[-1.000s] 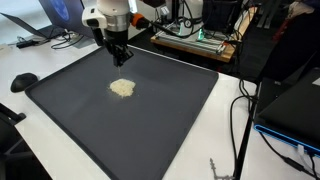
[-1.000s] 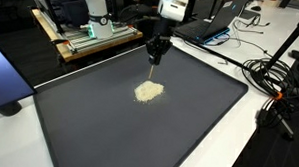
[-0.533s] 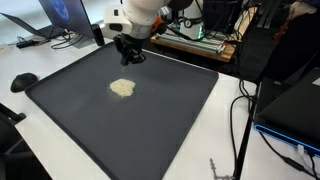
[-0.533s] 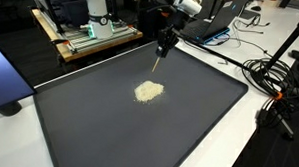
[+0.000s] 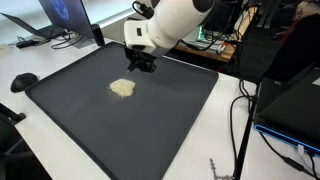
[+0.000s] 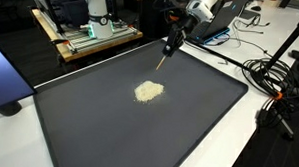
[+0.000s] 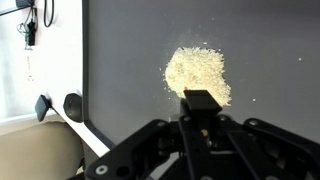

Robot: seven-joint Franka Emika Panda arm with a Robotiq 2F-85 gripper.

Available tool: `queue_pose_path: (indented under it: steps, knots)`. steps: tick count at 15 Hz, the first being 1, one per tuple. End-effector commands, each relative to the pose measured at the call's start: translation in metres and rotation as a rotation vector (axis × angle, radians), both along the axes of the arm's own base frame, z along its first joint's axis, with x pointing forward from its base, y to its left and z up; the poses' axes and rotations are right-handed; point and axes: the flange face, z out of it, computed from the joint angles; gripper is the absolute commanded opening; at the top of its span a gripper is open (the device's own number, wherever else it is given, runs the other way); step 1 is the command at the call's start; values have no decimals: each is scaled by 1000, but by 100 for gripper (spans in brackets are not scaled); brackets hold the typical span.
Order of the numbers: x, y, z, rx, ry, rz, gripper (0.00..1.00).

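A small pile of pale crumbs (image 5: 122, 88) (image 6: 148, 90) (image 7: 198, 73) lies on a large dark mat (image 5: 150, 130) (image 6: 138, 138). My gripper (image 5: 143, 64) (image 6: 174, 42) hangs tilted above the mat's far edge, beyond the pile and apart from it. It is shut on a slim stick-like tool (image 6: 165, 62), whose pale tip points down towards the mat without touching the crumbs. In the wrist view the gripper (image 7: 203, 112) comes in from the bottom, and its dark fingertips cover the pile's near edge.
The mat lies on a white table (image 5: 60, 60). A black rounded object (image 5: 23, 81) sits by one mat corner. A wooden board with electronics (image 6: 91, 36), laptops (image 5: 55, 15) and tangled cables (image 6: 279, 98) surround the mat. A dark blue case (image 5: 295, 110) stands beside it.
The arm has swung over and tilted, carrying the gripper and tool sideways along the mat's far edge and farther from the pile. The crumbs have not moved.
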Motion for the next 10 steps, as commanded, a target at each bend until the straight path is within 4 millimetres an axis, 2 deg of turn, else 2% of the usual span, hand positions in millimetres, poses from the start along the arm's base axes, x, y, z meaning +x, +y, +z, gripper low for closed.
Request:
queue_pose_path:
  steps: [1,10]
  knots:
    - [13,23,-15,-92,7,-8,3]
    - [33,73,-55,-180,72,-55,3]
